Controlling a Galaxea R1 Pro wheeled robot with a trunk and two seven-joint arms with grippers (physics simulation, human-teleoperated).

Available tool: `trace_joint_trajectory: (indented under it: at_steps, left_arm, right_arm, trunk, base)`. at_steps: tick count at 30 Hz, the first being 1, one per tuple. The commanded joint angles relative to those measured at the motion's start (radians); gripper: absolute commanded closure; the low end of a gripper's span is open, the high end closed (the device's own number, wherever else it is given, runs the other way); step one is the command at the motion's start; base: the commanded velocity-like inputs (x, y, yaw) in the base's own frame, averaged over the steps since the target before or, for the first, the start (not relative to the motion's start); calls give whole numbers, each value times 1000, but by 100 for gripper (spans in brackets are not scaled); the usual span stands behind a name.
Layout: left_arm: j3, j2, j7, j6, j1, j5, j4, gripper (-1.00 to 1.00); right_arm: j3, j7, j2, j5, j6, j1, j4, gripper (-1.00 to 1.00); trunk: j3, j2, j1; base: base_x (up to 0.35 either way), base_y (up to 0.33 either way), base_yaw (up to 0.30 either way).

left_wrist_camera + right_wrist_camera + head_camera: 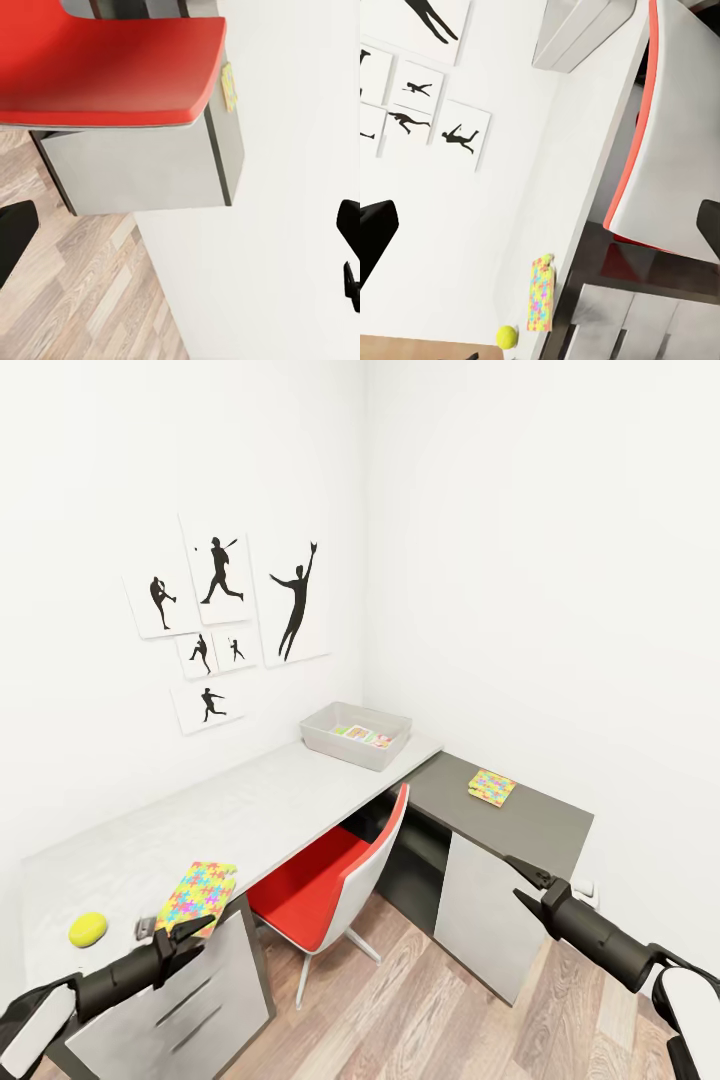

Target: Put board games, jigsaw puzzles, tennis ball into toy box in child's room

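We face the corner desk, both grippers parted and empty.
On the table [250,810] we count one pale toy box [356,734] at the far corner, two bright jigsaw puzzles [197,893] [491,787], one yellow tennis ball [88,928]; left gripper [195,932], right gripper [527,882].

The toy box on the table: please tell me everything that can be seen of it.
The toy box is a shallow, pale grey-white bin that looks like plastic, with sloping sides and a flared rim. It stands upright at the far end of the table, near the room's corner. Something flat and colourful already lies inside. No gripper touches it.
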Motion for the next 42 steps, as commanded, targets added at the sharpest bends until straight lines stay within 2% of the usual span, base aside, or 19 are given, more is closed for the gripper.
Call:
trace_joint_trajectory:
  at_steps: [1,6,9,13,16,18,24,27,30,34,37,42]
  left_arm:
    - [1,0,-1,0,-1,4,6,-100]
    - [2,-18,9,-46,-1,4,15,-100]
    - [2,-29,41,-74,-1,5,17,-100]
    - [3,-41,93,-82,-1,7,17,-100]
    - [6,-45,108,-83,-1,7,17,-100]
    - [17,-47,113,-83,-1,7,17,-100]
    - [81,-46,116,-75,-1,9,17,-100]
    - [98,-45,115,-73,-2,9,19,-100]
    - [105,-44,113,-59,-2,9,21,-100]
    - [112,-41,105,-5,-2,11,22,-100]
    - [133,-39,99,72,-2,11,22,-100]
    - [178,-38,96,137,-2,10,22,-100]
  right_arm:
    - [-2,8,0,8,5,-1,0,-100]
    - [-2,9,-2,7,5,-1,0,-100]
    - [-2,9,0,7,6,-1,0,-100]
    - [0,11,-1,7,6,-1,0,-100]
    - [0,11,1,7,6,-1,0,-100]
    - [0,11,2,7,6,-1,0,-100]
    - [0,12,0,8,6,-1,0,-100]
    - [0,12,1,8,6,-1,0,-100]
    - [0,11,2,8,6,-1,0,-100]
    - [0,11,1,8,6,-1,0,-100]
    - [0,11,1,7,6,-1,0,-100]
    - [1,11,2,7,6,-1,0,-100]
  trunk:
    - [-2,-2,1]
    - [-2,-2,1]
    - [-2,-2,1]
    - [-15,-30,16]
    - [-24,-51,27]
    - [-30,-65,35]
    - [-49,-107,58]
    - [-59,-128,70]
    - [-68,-149,81]
    - [-81,-177,96]
    - [-90,-198,108]
    - [-106,-233,127]
  base:
    - [0,0,0]
    - [0,0,0]
    - [0,0,0]
    - [0,0,0]
    - [0,0,0]
    - [0,0,0]
    - [0,0,0]
    - [0,0,0]
    - [0,0,0]
    - [0,0,0]
    - [0,0,0]
    - [0,0,0]
